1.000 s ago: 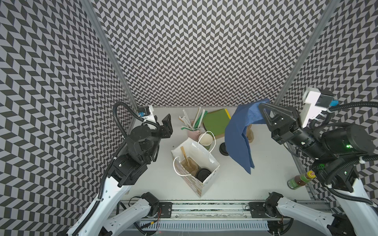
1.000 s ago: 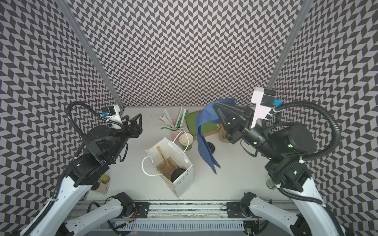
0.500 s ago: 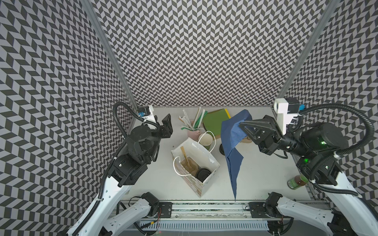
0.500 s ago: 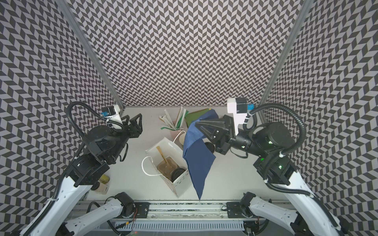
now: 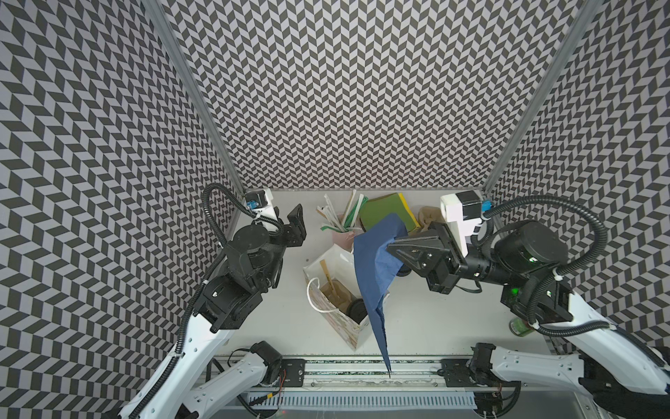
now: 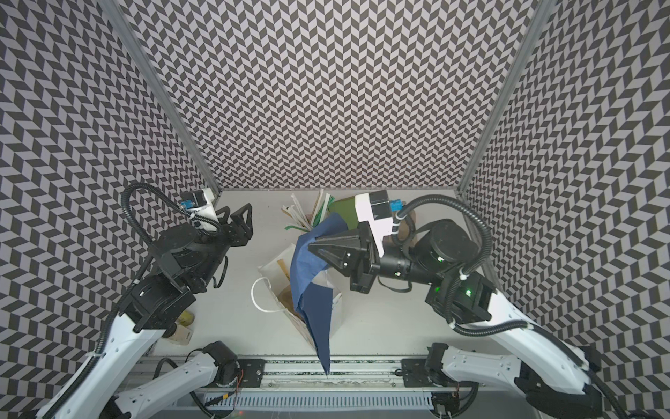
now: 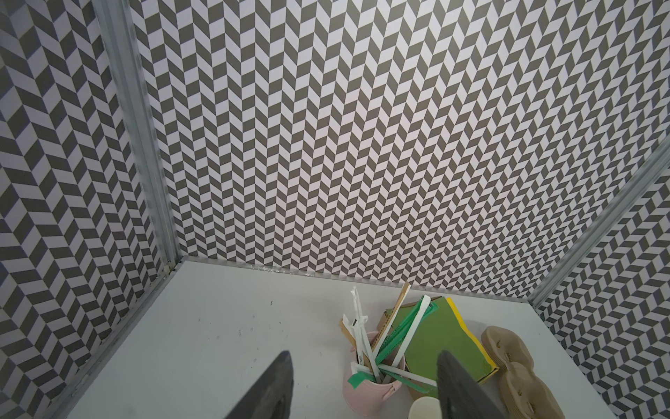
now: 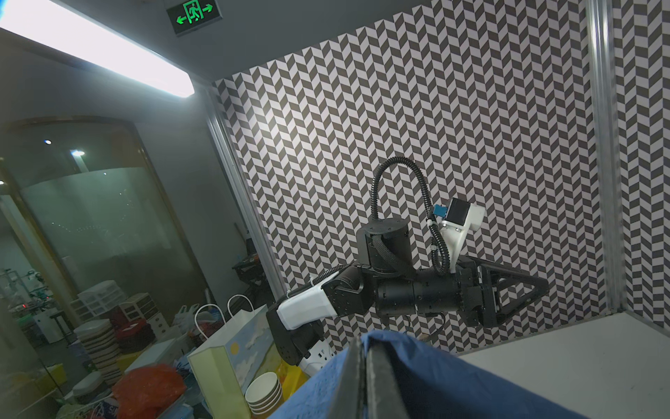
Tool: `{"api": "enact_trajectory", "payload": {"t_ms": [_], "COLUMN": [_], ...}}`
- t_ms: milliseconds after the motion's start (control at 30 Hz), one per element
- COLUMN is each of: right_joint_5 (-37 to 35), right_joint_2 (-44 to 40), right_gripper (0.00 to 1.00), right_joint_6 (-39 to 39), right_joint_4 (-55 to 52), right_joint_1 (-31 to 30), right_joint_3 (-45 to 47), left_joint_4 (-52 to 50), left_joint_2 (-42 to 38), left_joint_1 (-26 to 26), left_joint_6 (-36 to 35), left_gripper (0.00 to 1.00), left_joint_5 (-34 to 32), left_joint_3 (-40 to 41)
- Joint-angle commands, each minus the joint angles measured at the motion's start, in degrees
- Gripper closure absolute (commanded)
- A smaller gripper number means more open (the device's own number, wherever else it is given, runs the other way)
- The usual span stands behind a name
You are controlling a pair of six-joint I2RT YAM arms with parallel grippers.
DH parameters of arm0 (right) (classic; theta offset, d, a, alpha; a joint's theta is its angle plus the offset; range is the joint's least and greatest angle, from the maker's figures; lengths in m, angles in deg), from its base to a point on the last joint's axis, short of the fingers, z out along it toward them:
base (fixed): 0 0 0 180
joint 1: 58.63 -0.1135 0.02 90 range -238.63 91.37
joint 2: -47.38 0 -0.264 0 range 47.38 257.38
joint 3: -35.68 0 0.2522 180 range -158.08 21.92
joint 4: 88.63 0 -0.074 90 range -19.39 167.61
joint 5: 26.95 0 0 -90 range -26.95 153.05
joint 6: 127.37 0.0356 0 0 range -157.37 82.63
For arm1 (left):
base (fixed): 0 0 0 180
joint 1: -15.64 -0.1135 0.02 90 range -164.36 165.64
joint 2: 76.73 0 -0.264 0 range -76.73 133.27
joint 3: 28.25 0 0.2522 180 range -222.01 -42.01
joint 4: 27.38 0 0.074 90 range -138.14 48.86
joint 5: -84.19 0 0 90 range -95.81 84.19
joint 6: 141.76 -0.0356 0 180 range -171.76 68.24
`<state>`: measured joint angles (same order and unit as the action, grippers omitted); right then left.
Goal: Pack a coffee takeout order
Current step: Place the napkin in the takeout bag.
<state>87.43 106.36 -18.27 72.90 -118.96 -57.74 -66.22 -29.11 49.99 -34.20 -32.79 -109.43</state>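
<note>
My right gripper [image 5: 389,248] [image 6: 310,247] [image 8: 364,344] is shut on an upper edge of the dark blue napkin [image 5: 373,275] [image 6: 313,294] [image 8: 435,381]. The napkin hangs in a long point over the open white paper bag [image 5: 340,328] [image 6: 275,261] and past its front side. Inside the bag I see a tan pulp carrier [image 5: 333,290] and a black round lid [image 5: 357,310]; the cup under the lid is hidden. My left gripper [image 5: 298,226] [image 6: 249,222] [image 7: 364,353] stands open and empty at the back left, apart from the bag.
A pink holder with straws and stirrers [image 5: 342,232] [image 7: 369,391] stands behind the bag, next to a green pad [image 5: 388,214] [image 7: 442,344] and a stack of tan pulp carriers [image 7: 515,362]. A pale cup rim [image 7: 424,408] shows beside the holder. A bottle [image 5: 520,324] stands at the right edge.
My right arm has swung the napkin from the back right leftward, and it now hangs over the bag. The left arm has not moved.
</note>
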Motion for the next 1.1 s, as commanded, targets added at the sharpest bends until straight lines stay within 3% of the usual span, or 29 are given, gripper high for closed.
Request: {"api": "enact_trajectory", "payload": {"t_ms": [0,333,500,767,933,1067], "right_joint_5": [-5.2,-6.4,-12.4,-15.5,-24.8,-25.4], "right_joint_2": [2.2,7.4,6.8,7.2,6.6,6.4], "right_gripper": [1.0,1.0,1.0,1.0,1.0,1.0], "right_joint_6": [-4.1,-6.6,-6.9,-2.4,-0.1,1.4], "right_joint_4": [0.7,-0.3,0.7,3.2,2.3,1.8], "right_joint_1": [-0.8,-0.8,-0.2,0.4,0.0,-1.4], "right_joint_3": [-0.8,-2.8,1.2,9.8,14.8,17.5], "left_joint_4": [1.1,1.1,0.9,0.7,0.5,0.7], "left_joint_2": [-0.4,-1.0,-1.3,-1.7,-2.0,-1.9], "left_joint_1": [-0.4,-0.4,-0.4,-0.4,-0.3,-0.3], "left_joint_6": [-0.3,-0.3,-0.3,-0.2,-0.5,-0.5], "left_gripper": [0.37,0.37,0.37,0.37,0.37,0.37], "left_joint_5": [-0.9,-0.9,-0.8,-0.5,-0.9,-0.8], "left_joint_3": [0.1,0.8,1.0,1.6,1.3,1.7]}}
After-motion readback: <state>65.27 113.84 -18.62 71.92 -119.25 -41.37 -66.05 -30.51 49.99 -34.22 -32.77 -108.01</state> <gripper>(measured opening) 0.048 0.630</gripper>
